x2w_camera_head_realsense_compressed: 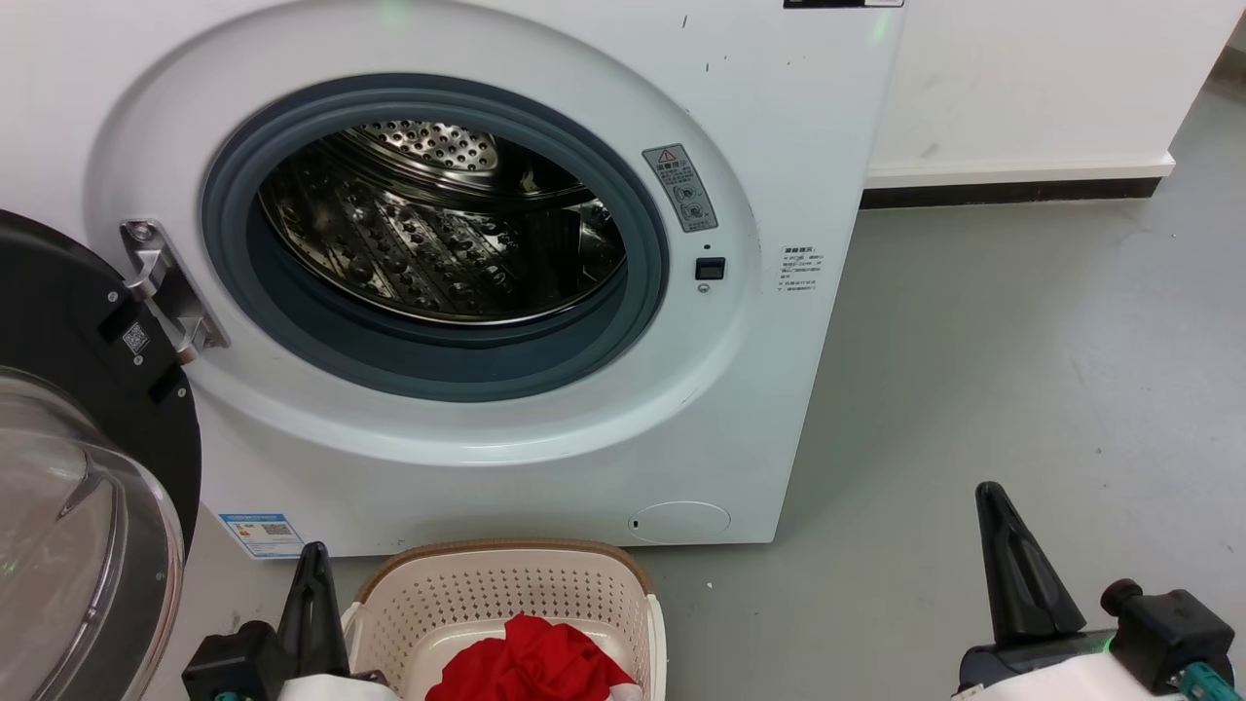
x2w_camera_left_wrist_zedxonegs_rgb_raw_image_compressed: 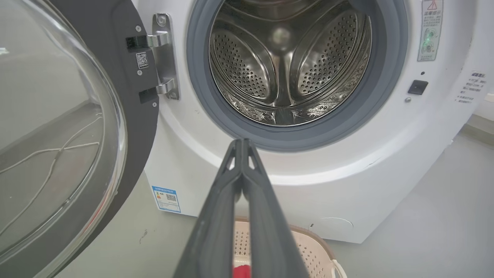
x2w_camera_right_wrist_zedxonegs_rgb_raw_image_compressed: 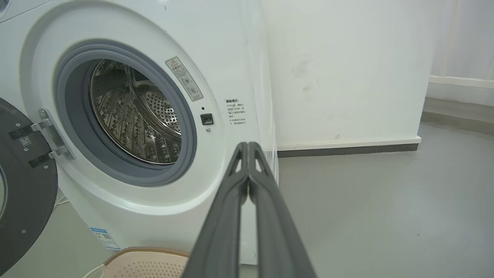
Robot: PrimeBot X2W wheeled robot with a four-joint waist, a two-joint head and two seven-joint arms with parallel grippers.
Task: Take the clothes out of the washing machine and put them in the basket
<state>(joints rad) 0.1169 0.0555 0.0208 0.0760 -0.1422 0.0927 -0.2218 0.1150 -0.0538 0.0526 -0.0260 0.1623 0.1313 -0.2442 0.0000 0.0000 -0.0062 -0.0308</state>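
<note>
Head view: washing machine [x2w_camera_head_realsense_compressed: 545, 458], door [x2w_camera_head_realsense_compressed: 97, 389] swung open at 9 o'clock. Basket [x2w_camera_head_realsense_compressed: 506, 584] at 6 o'clock, just in front of the machine, with red clothes [x2w_camera_head_realsense_compressed: 531, 667] inside. Left gripper [x2w_camera_head_realsense_compressed: 313, 570] at 7 o'clock, right gripper [x2w_camera_head_realsense_compressed: 993, 511] at 5 o'clock.
Left wrist view: fingers closed tip to tip, pointing at the drum [x2w_camera_left_wrist_zedxonegs_rgb_raw_image_compressed: 285, 69].
Right wrist view: fingers closed tip to tip; machine at 9 o'clock.

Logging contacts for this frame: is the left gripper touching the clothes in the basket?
Apart. The head view shows bare basket wall between the shut left gripper and the clothes.
</note>
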